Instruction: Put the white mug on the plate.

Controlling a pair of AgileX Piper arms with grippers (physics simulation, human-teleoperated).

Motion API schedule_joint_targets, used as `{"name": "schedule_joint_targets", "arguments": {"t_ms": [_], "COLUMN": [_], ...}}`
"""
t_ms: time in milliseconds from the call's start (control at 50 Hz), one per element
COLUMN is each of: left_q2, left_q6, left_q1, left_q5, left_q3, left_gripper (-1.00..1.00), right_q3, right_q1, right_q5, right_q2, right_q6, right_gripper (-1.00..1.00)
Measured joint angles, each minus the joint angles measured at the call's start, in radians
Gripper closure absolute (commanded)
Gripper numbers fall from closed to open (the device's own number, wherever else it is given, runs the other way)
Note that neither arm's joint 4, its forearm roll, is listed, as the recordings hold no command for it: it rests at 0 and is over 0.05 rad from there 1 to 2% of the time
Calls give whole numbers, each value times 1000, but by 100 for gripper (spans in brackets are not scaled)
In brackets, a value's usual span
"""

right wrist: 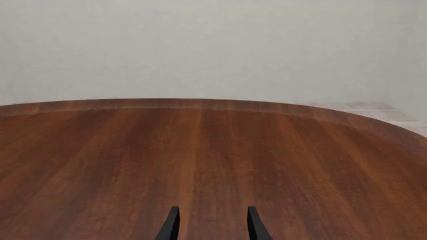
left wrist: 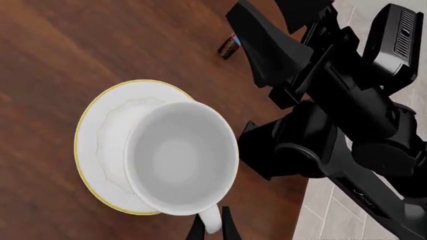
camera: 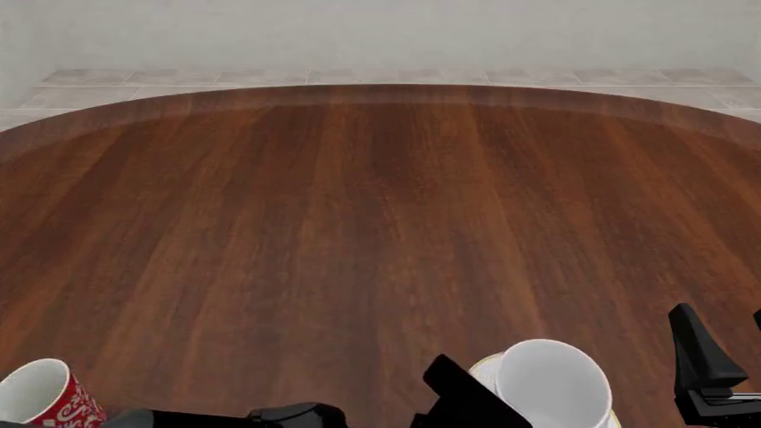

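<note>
The white mug (left wrist: 180,157) is over the plate (left wrist: 93,145), which has a thin gold rim, and covers much of it. I cannot tell whether the mug rests on the plate or hangs just above it. My left gripper (left wrist: 211,226) is shut on the mug's small handle, with a fingertip on each side. In the front view the mug (camera: 553,385) and the plate's rim (camera: 484,365) sit at the near edge, right of centre. My right gripper (right wrist: 211,224) is open and empty, above bare table.
A red-and-white patterned cup (camera: 42,395) stands at the near left corner. The right arm (left wrist: 333,100) is close beside the mug, and it also shows in the front view (camera: 704,366). A small dark red object (left wrist: 229,47) lies beyond the arm. The brown table (camera: 356,223) is round.
</note>
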Motion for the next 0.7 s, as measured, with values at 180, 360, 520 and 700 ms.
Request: {"name": "schedule_joint_targets", "arguments": {"t_ms": [180,360,520,700], "left_q2": [24,41,58,75], "left_q6": [-9,-11,-13,-16], "left_q1": [-8,-8,-7,-9], "left_q5": [-16,-30,-44,-58], "left_q3": [-4,-2,-1,1], "left_gripper": [100,100,100,100], "right_q3": [0,0,0,0], "right_q1": [0,0,0,0], "right_q5": [0,0,0,0], "right_q2": [0,0,0,0], "right_q6": [0,0,0,0], "right_gripper": [-100,-100,-100,-100]}}
